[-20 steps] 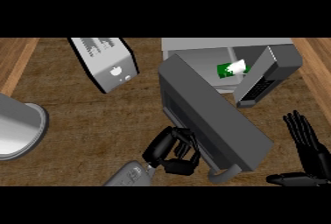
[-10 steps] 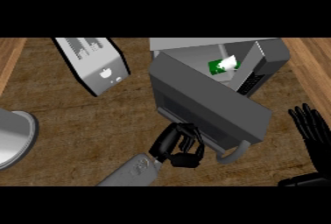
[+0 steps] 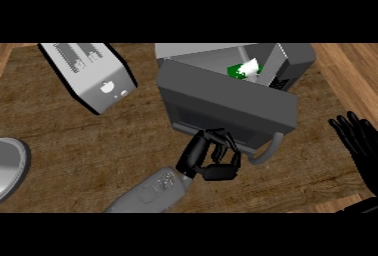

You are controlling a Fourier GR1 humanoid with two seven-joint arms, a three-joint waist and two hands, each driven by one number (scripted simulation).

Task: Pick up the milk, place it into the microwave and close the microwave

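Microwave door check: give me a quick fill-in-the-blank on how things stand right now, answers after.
1. The milk sits inside the ____.
2. The microwave door is not yet fully ____.
3. The hand at the door's lower edge is the robot's ____ hand.
4. The right hand rests open at the view's ____ edge.

Answers: microwave; closed; left; right

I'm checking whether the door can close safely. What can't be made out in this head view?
- Milk carton: lower part hidden behind the microwave door.
- Left hand: whether it touches the door is unclear.
- Right hand: cut off by the right edge.
- Plate: cut off at left.
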